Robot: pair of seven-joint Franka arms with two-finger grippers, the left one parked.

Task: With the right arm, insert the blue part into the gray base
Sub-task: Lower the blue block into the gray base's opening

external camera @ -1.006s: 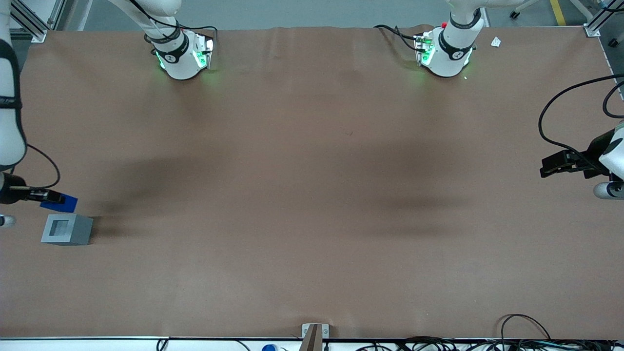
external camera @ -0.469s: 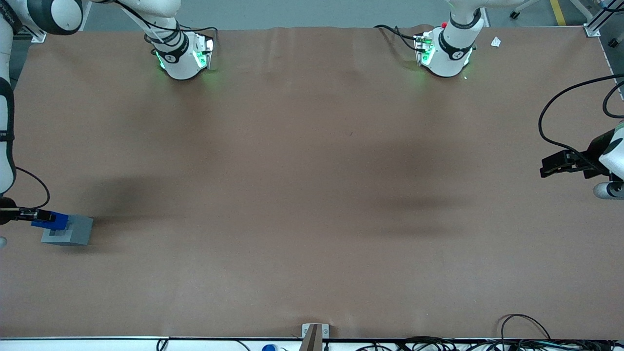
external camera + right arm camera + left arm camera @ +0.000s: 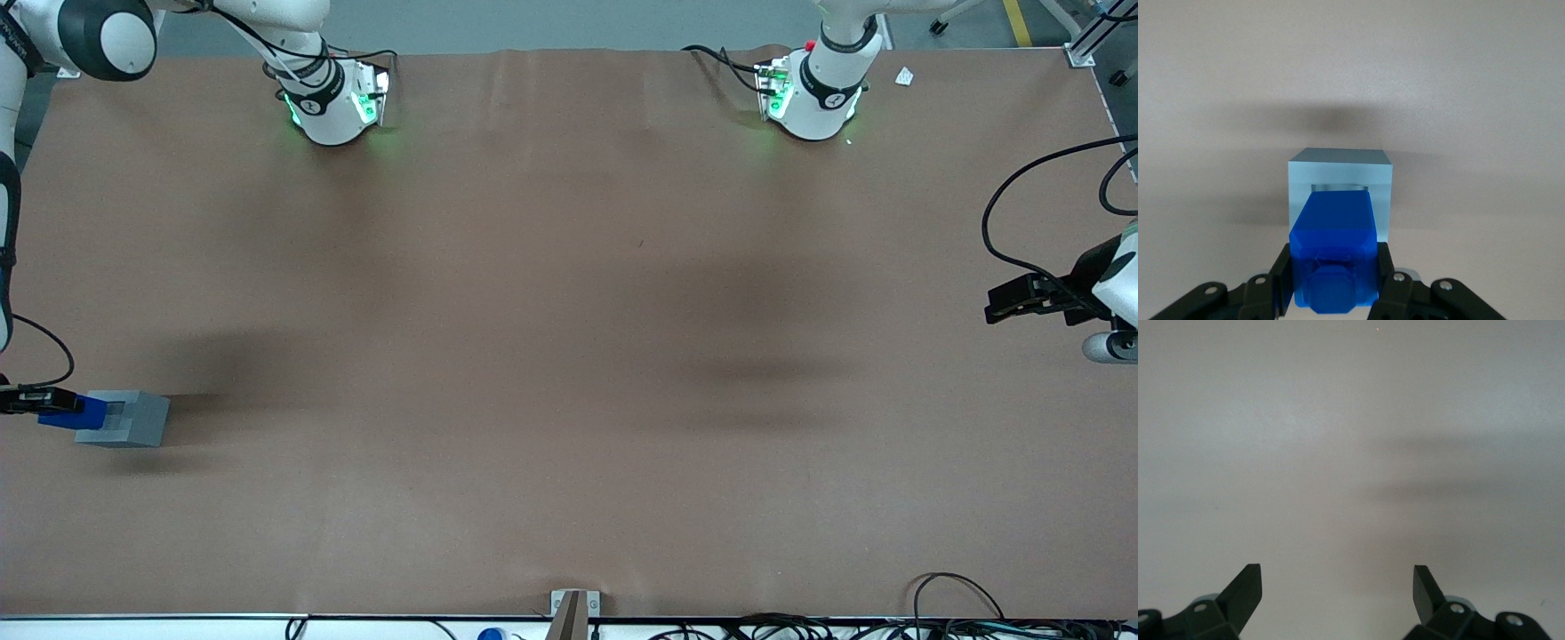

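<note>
At the working arm's end of the brown surface (image 3: 569, 356), the gripper (image 3: 1333, 288) is clamping the blue part (image 3: 1333, 257), whose front end is overlapping the gray base's (image 3: 1340, 175) recess.

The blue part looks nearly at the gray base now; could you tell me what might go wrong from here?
The blue part, clamped in the gripper, overlaps only one edge of the gray base. It could catch the recess rim instead of entering. The base sits loose on the table, so a sideways push might slide it. If the part is tilted, it may jam.
</note>
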